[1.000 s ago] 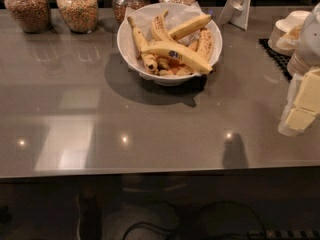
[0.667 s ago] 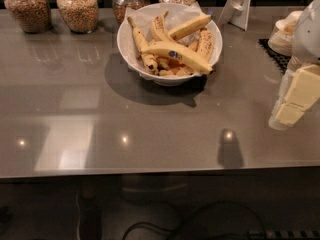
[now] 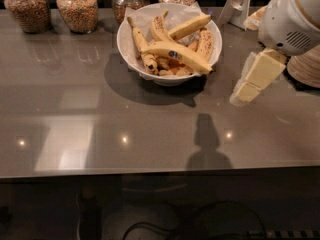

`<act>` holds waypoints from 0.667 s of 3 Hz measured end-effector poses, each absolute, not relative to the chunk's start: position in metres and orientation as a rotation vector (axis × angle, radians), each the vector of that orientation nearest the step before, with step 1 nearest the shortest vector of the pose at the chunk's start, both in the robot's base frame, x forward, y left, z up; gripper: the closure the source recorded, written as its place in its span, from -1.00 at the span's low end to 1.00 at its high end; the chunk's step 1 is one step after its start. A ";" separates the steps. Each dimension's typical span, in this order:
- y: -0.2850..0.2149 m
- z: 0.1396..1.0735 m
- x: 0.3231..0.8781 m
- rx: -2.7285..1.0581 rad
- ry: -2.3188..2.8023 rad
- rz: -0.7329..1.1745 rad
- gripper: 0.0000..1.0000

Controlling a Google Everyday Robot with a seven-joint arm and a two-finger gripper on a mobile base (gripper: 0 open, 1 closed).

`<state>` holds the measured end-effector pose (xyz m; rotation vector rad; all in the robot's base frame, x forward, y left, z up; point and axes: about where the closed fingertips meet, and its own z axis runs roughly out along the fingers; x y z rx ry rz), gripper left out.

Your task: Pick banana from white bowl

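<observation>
Banana (image 3: 186, 57), the long one with the blue sticker, sits beyond the near stretch of grey table (image 3: 150, 134) that fills the middle of the frame. At right centre the gripper (image 3: 243, 94) hangs tilted close over the tabletop, apart from the bowl; whether it is open or closed cannot be told. Further back, at upper centre, the white bowl (image 3: 125, 49) holds the banana, which lies across the browner bananas (image 3: 142, 44) with its dark tip at the right rim. Glass jars (image 3: 77, 9) line the top edge.

Dim, tbl (image 3: 100, 109) glare left of gripper (image 3: 242, 95)
</observation>
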<state>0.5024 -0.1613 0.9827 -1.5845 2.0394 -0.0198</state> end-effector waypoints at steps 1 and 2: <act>-0.139 0.984 0.531 -1.534 1.954 0.025 -1.00; -0.118 0.978 0.559 -1.524 1.871 0.065 -1.00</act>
